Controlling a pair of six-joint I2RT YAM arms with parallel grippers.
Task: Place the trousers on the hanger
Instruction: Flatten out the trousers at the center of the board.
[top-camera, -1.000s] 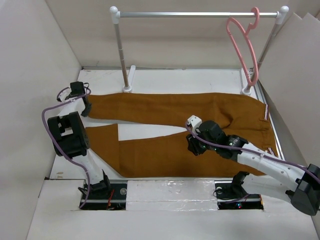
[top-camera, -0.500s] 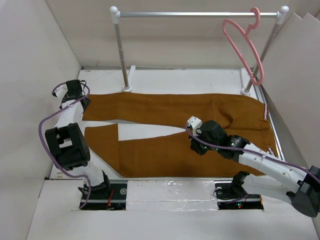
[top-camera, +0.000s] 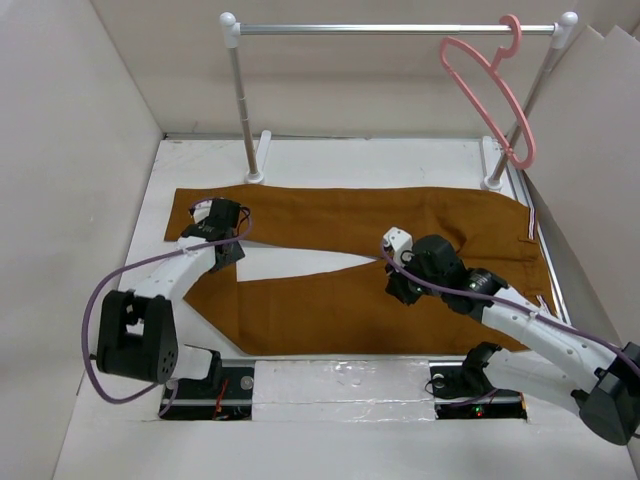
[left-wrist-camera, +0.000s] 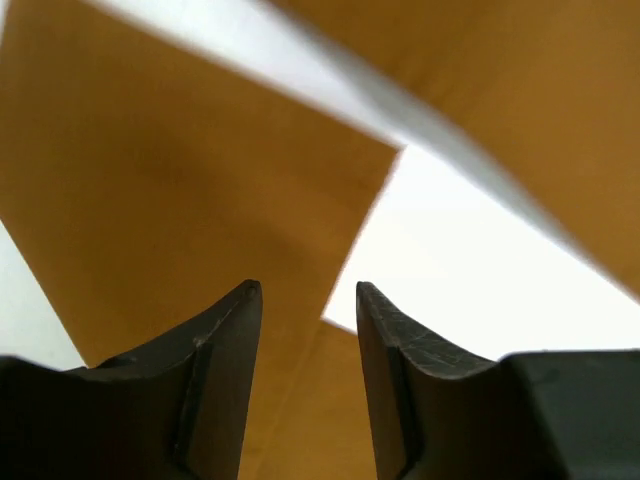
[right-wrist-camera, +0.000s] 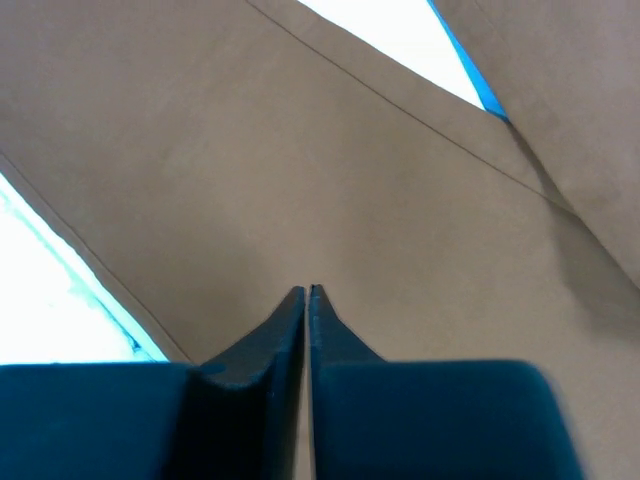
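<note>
I have two grippers over one pair of trousers (top-camera: 400, 215). My left gripper (left-wrist-camera: 308, 300) has its two fingers apart, with a cloth edge showing just beyond the gap. My right gripper (right-wrist-camera: 305, 292) has its fingers pressed together above the near leg. The one hanger (top-camera: 500, 95) hangs on the rail (top-camera: 400, 30), well beyond the right gripper and clear of the cloth.

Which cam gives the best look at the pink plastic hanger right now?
Top external. The thin pink plastic hanger shows whole there, hooked on the silver rail near its right end. The left wrist and right wrist views show none of it, only the rust-brown cloth trousers and patches of white table.
</note>
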